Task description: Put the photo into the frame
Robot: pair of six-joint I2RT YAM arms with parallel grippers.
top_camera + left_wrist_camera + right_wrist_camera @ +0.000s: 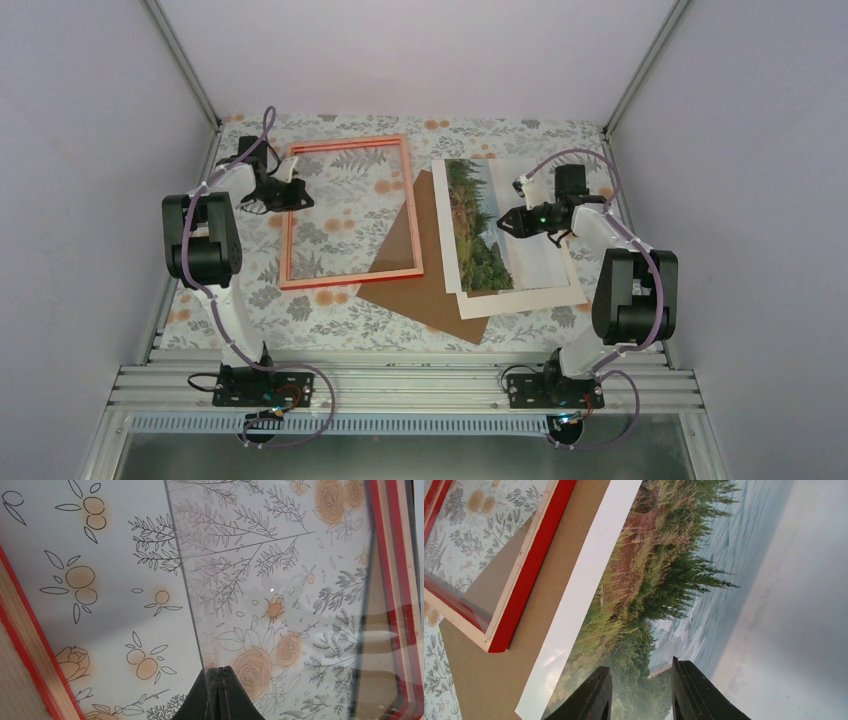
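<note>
Frame [350, 278]: red, lying flat on the floral tablecloth [300, 308], left of centre; its near right corner overlaps the brown backing board [420, 295].
Pane [280, 605]: clear, one edge running down to the left fingertips.
Photo [468, 250]: face up, right of the frame and apart from it, lying on a white mat [520, 300] over the board – not in the frame.
Left gripper [218, 669]: clenched, jaws pressed together, inside the frame's left edge; whether it pinches the pane cannot be told.
Right gripper [640, 665]: released – jaws apart over the photo, nothing between them; contact with the print cannot be told.
</note>
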